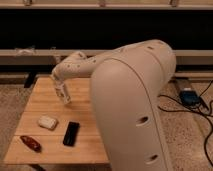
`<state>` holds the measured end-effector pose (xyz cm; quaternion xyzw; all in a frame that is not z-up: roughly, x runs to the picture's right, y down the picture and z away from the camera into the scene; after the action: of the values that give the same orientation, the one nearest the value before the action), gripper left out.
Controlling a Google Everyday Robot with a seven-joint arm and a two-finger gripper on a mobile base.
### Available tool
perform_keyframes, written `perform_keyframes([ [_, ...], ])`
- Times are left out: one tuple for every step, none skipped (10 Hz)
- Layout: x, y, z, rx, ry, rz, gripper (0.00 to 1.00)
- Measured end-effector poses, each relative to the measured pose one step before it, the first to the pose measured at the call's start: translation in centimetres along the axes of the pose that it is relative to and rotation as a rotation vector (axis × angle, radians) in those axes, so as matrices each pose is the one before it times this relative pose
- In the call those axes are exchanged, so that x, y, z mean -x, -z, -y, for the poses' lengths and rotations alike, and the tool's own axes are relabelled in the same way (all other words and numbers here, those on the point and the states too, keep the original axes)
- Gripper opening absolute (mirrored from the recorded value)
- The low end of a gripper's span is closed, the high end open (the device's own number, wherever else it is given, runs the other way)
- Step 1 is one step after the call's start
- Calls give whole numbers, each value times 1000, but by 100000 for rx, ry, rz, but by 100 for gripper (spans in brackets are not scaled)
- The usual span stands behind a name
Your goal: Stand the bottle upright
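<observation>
My gripper (64,94) is slim and whitish. It hangs over the back left part of the wooden table (87,145). It is tilted. I cannot tell whether its lower end touches the table. My gripper is shut, with no bottle in it. My big white arm (130,100) reaches in from the right and hides the table's right side.
A flat white rounded block (47,122), a black phone (71,133) and a red-brown object (31,143) lie on the table's front left. A dark wall with rails stands behind. A blue device (189,96) with cables lies on the floor at right.
</observation>
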<state>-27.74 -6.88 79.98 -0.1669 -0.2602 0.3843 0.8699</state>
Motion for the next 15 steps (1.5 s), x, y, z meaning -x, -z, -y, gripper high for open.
perform_keyframes([
  [-180,-35,181,-867,-396,287,0],
  [-76,-204,-162,-384,-307,123,0],
  [-124,-265,-161,-362,-185,35,0],
  [-150,-69,154,-536,-270,58,0],
  [-249,-108,217,-600,-363,-7,0],
  [-90,-106,51,-323,-251,49,0],
  [-65,-146,-20,-422,-298,139,0],
  [-128,-100,50,-598,-377,20,0],
  [-129,-83,121,-1069,-440,18,0],
  [-158,-128,44,-1592,-395,-338,3],
  [-103,-94,-36,-1095,172,-446,9],
  [-157,-133,-98,-1769,-766,-684,20],
  [-13,-129,-289,-823,-296,-173,30],
  [-155,79,234,-1152,-743,-114,39],
  [-184,-19,1,-617,-594,-195,50],
])
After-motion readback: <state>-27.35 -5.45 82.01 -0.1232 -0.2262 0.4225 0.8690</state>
